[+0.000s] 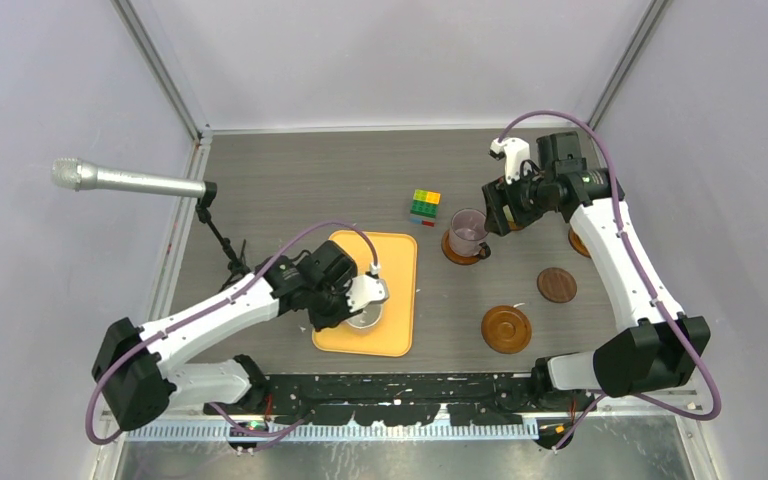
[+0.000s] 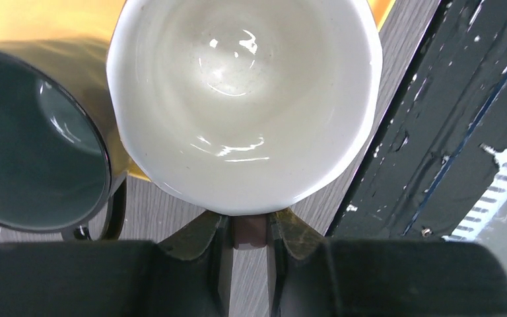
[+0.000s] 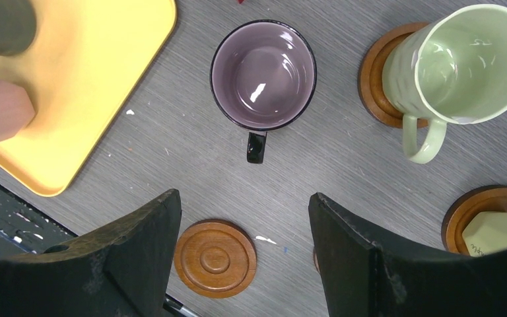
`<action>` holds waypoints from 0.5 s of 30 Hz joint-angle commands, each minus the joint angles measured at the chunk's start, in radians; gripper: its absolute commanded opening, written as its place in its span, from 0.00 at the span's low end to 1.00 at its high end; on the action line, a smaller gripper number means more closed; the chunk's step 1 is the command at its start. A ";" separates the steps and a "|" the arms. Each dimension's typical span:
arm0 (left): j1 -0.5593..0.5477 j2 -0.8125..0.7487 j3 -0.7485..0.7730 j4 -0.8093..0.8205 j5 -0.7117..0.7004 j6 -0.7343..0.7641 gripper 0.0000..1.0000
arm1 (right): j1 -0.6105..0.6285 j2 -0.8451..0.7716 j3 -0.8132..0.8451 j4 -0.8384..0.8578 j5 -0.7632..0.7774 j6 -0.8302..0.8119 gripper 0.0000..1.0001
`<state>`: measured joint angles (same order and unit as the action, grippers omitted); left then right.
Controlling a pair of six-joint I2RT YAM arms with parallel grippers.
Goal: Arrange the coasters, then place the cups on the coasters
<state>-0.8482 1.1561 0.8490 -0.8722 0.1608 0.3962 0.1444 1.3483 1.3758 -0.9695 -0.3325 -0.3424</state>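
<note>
On the yellow tray (image 1: 400, 262), my left gripper (image 1: 364, 300) (image 2: 249, 221) is shut on the pinkish handle of a cup with a white inside (image 2: 244, 99) (image 1: 365, 320). A dark cup (image 2: 33, 145) stands right beside it. My right gripper (image 1: 491, 210) (image 3: 243, 198) hangs open with nothing in it, above the mauve cup (image 3: 263, 74) (image 1: 467, 232), which rests on a coaster (image 1: 457, 256). A light green cup (image 3: 462, 63) and a pale yellow cup (image 3: 498, 231) each stand on a coaster. Two coasters lie bare, one light (image 1: 506, 328) (image 3: 215, 259) and one darker (image 1: 557, 285).
A multicoloured cube (image 1: 424, 207) sits behind the tray. A microphone on a stand (image 1: 125, 180) reaches in from the left. The black base rail (image 1: 400, 390) (image 2: 436, 132) runs along the near edge, close to the tray's front.
</note>
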 commanded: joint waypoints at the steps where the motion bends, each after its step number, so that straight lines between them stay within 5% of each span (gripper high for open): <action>1: -0.023 0.055 0.057 0.072 0.043 -0.058 0.00 | 0.000 -0.037 -0.009 0.010 0.016 -0.006 0.75; 15: -0.026 0.299 0.248 0.257 -0.086 -0.371 0.00 | -0.002 -0.041 -0.028 0.014 0.029 0.002 0.75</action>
<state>-0.8703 1.4220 1.0245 -0.7361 0.1562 0.1444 0.1444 1.3479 1.3571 -0.9703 -0.3149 -0.3420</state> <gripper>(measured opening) 0.213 0.751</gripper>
